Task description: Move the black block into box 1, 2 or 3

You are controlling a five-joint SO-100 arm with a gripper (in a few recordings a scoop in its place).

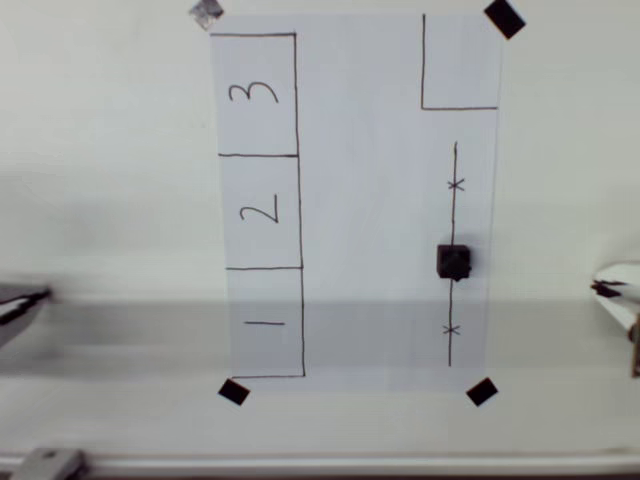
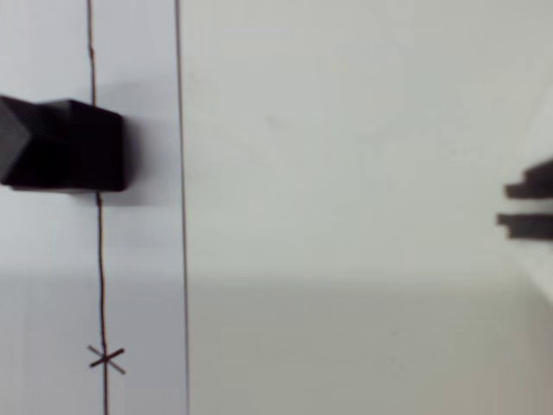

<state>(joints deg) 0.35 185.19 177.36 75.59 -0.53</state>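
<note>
Black block (image 1: 454, 261) on the pen line (image 1: 454, 215), between the X marks.
Box 3 (image 1: 256, 94) far left, overhead view; tool (image 1: 612, 288) at right edge, grip state unclear.

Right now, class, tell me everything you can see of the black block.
The black block is a small, matte, dark piece with a square base, a pointed top and slightly rounded edges. It sits flat on the white paper, right on the pen-drawn vertical line, between its two cross marks. Nothing grips or touches it; it casts a soft shadow in the wrist view.
</note>
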